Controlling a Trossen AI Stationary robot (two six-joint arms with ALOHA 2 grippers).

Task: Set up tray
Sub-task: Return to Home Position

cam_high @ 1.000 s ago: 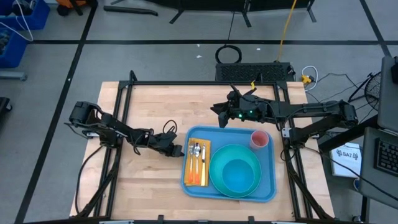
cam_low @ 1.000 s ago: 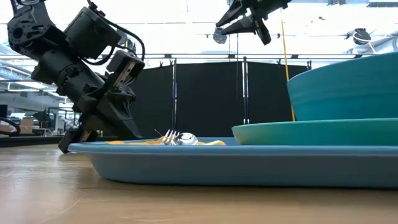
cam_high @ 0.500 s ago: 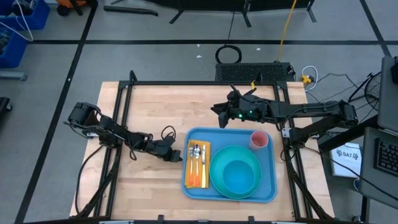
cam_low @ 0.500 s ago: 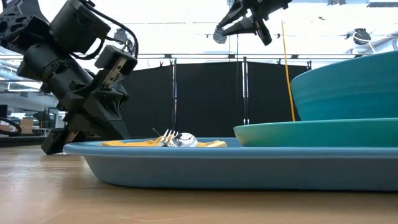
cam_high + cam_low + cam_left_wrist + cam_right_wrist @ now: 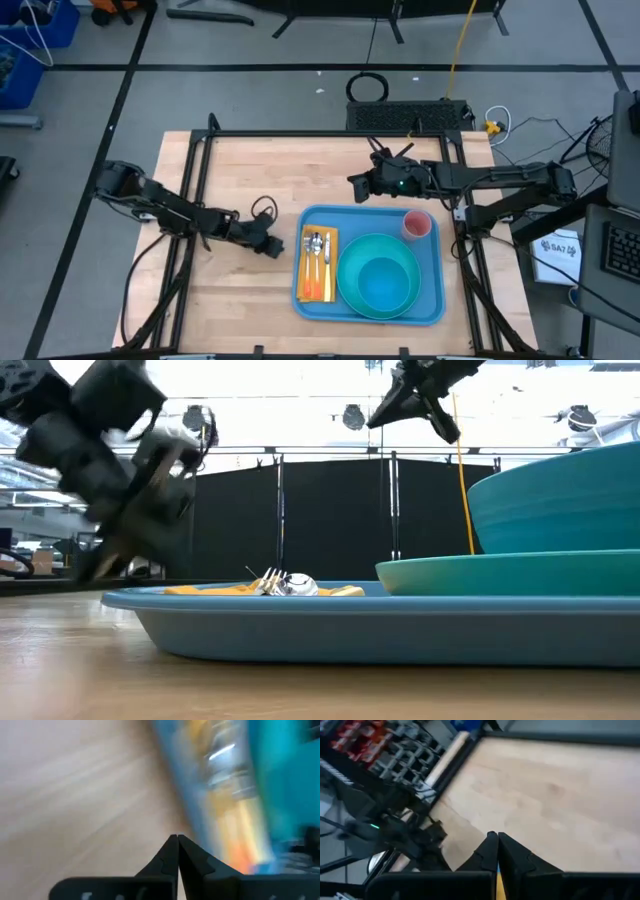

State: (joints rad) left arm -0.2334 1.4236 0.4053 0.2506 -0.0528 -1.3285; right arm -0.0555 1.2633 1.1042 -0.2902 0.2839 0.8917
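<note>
- Large flat blue plastic tray (image 5: 432,275) lies on the pale wooden table (image 5: 250,170)
- Left gripper (image 5: 274,248) just beside it, fingers pressed together, empty
- Right gripper (image 5: 354,186) raised near its far edge, fingers together

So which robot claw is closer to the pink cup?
The right gripper, hovering just beyond the tray near the pink cup. The left gripper is off the opposite side, by the yellow napkin.

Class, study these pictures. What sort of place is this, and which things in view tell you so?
Probably a robotics lab. A dark left arm and right arm stand at a black-framed wooden table, a yellow cable trails over the grey taped floor, and black curtain panels stand behind.
</note>
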